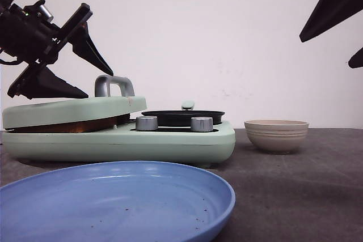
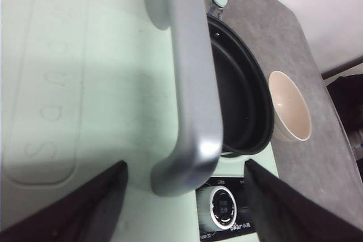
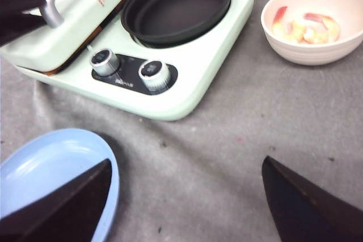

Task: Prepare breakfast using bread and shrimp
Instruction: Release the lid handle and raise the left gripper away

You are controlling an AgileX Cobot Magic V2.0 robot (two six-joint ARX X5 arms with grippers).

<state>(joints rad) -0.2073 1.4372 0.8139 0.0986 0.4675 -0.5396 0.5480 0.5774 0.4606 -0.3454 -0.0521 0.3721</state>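
Front view showed left gripper (image 1: 93,75) fingers wide above the lid handle (image 1: 114,85), beige bowl (image 3: 340,49) at 3 o'clock; a shallow bite could slip off.

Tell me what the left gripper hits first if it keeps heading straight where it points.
Most likely the silver handle on the sandwich maker's closed lid; the open left gripper straddles it, though depth is unclear.

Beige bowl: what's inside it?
The right wrist view shows the shrimp, red-orange and pale curled pieces, in the beige bowl. From the front, the bowl's wall hides them.
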